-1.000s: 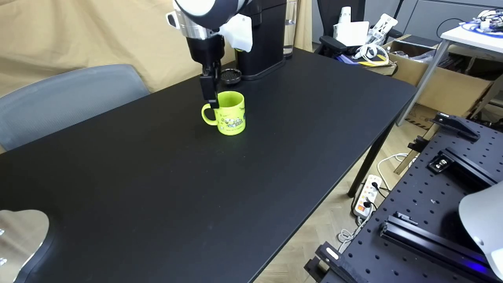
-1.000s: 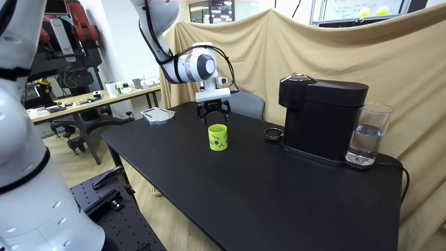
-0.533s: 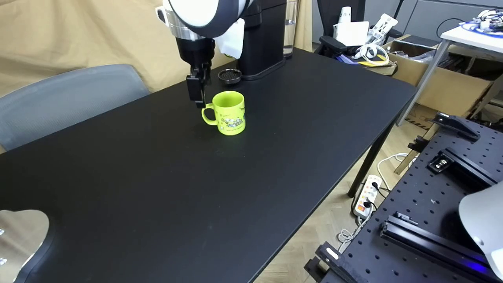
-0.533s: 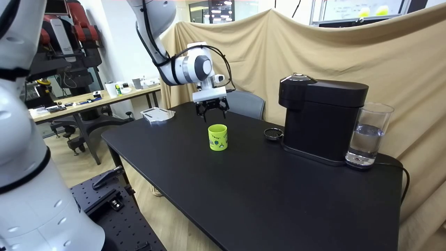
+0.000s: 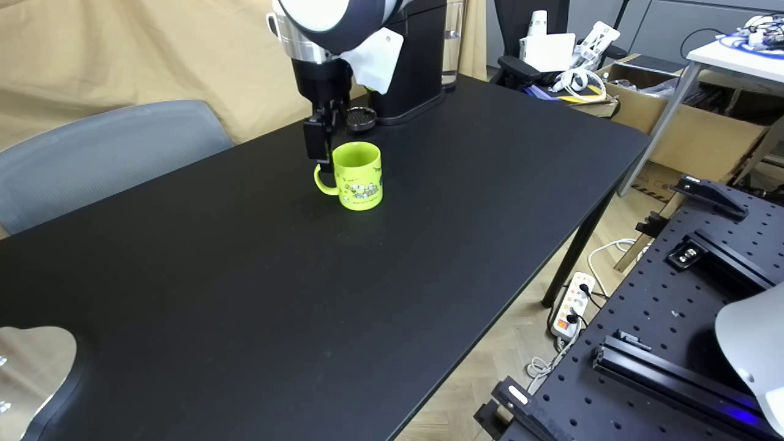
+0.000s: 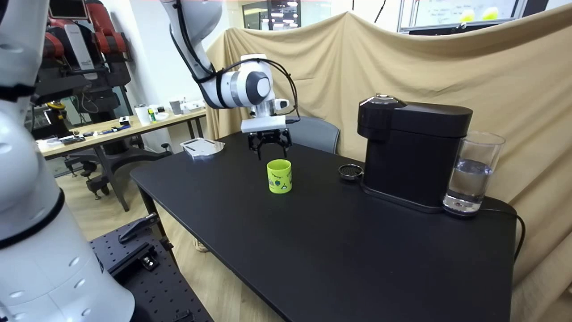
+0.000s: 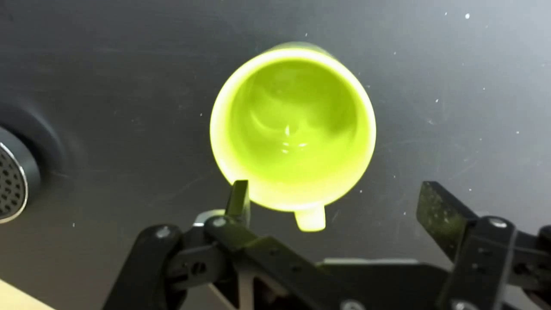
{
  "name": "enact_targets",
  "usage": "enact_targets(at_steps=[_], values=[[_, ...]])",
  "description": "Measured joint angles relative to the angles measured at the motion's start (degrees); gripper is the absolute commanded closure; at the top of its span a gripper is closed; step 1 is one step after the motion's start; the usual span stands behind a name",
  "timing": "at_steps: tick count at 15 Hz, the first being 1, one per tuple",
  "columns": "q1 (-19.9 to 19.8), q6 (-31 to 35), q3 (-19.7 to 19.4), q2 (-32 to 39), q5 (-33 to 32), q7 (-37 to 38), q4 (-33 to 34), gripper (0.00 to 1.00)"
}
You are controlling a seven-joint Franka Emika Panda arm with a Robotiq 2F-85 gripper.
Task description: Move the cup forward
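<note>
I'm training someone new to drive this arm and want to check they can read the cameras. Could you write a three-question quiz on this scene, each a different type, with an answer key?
1. True or false: the gripper is open, and the lime-green mug stands upright on the black table.
2. Multiple choice: which of these is right beside the black machine? A) a cardboard box; B) a clear container of liquid; C) a white power strip.
3. Fill in the blank: in the wrist view, the mug's ____ points toward the bottom of the picture.

Key
1: true
2: B
3: handle
</note>
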Motion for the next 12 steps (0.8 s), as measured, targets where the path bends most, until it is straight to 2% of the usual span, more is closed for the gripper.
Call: enact_targets(at_steps=[2, 3, 4, 5, 12], values=[[-1.19, -0.01, 0.02, 0.21, 1.69, -0.08, -1.24, 0.00], [-1.70, -0.01, 0.02, 0.44, 2.04, -0.10, -1.54, 0.25], [-2.10, -0.03, 0.02, 0.78, 2.31, -0.17, -1.60, 0.27], [-2.35, -0.03, 0.03, 1.17, 2.45, -0.24, -1.59, 0.33], [-2.40, -0.03, 1.21, 3.33, 2.48, -1.89, -1.11, 0.83]])
